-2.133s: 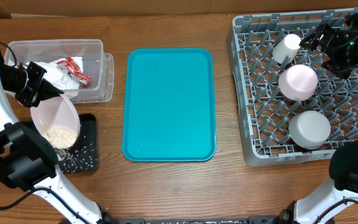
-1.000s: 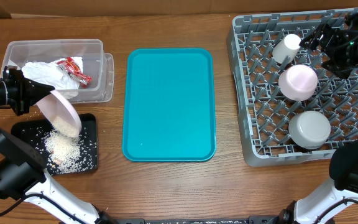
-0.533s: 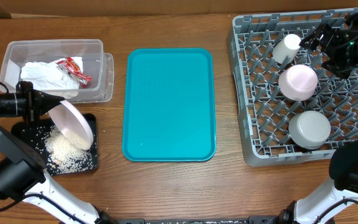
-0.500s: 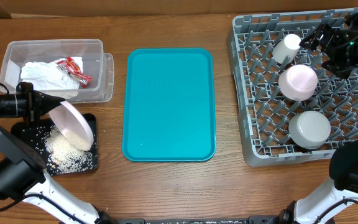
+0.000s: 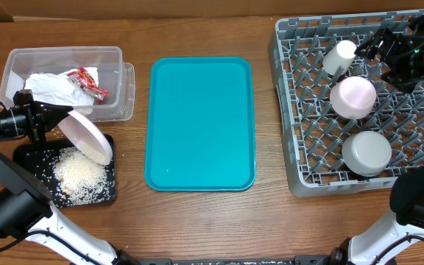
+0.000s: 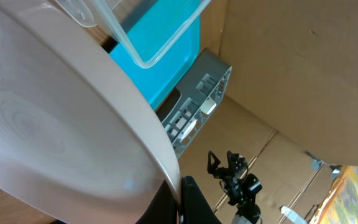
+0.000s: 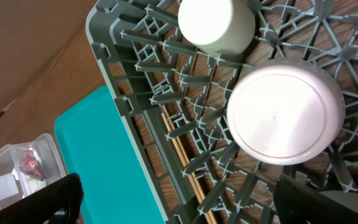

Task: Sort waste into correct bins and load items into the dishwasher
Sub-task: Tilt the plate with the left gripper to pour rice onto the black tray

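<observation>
My left gripper (image 5: pixel 59 122) (image 6: pixel 180 202) is shut on the rim of the large white plate (image 5: pixel 87 138) (image 6: pixel 42 124), which it holds steeply tilted, nearly on edge, over the black tray (image 5: pixel 28 153). A heap of rice scraps (image 5: pixel 79 174) lies in that tray. The clear tub (image 5: pixel 65 53) holds crumpled napkins (image 5: pixel 50 88) and the red-and-white wrapper (image 5: pixel 88 81). In the grey dish rack (image 5: pixel 289 110) (image 7: pixel 123 74) sit the white cup (image 5: pixel 339 57) (image 7: pixel 216 22), the small white bowl (image 5: pixel 352 97) (image 7: pixel 284 112) and the grey bowl (image 5: pixel 366 152), bottoms up. My right gripper (image 5: pixel 374 43) (image 7: pixel 179 199) hangs open over the rack's back right.
The teal tray (image 5: pixel 201 121) (image 7: pixel 104 162) lies bare in the middle of the wooden table, between the bins and the rack. A cardboard wall runs along the back edge. Loose rice grains are scattered across the black tray's floor.
The plate has turned from a pouring tilt to nearly edge-on and shifted slightly right. The rice has slid off it into a heap on the black tray. The right arm stayed still.
</observation>
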### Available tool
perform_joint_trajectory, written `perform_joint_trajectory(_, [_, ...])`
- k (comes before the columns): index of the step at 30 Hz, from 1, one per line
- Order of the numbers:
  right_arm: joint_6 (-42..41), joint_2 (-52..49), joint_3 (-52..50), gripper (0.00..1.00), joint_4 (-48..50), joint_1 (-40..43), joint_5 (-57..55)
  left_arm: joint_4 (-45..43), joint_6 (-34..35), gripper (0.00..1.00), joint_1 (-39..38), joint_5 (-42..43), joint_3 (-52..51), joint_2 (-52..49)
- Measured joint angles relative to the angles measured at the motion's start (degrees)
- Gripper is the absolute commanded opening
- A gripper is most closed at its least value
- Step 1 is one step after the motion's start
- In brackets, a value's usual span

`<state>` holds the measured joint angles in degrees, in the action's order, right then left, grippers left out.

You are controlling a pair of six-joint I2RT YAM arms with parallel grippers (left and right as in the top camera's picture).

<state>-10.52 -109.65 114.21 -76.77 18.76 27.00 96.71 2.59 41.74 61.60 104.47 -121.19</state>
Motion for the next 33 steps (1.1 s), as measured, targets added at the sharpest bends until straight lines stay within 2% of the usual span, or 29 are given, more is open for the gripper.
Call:
perform_joint_trajectory(13, [0.02,0.0,0.0,1.0,0.04,0.0,0.0,-0.02,-1.95,0.04,2.51,0.79,-0.07,1.31])
perform_joint_trajectory(19, [0.0,0.0,0.0,1.0,0.04,0.0,0.0,-0.07,-1.51,0.04,2.51,0.35,-1.11,6.45])
perform_joint_trajectory(26, [0.0,0.0,0.0,1.0,0.04,0.0,0.0,0.07,1.9,0.04,3.8,-6.21,-1.18,14.95])
perform_joint_trajectory(33, [0.0,0.0,0.0,1.0,0.0,0.0,0.02,-0.76,1.05,0.04,4.76,-4.81,-4.87,15.72])
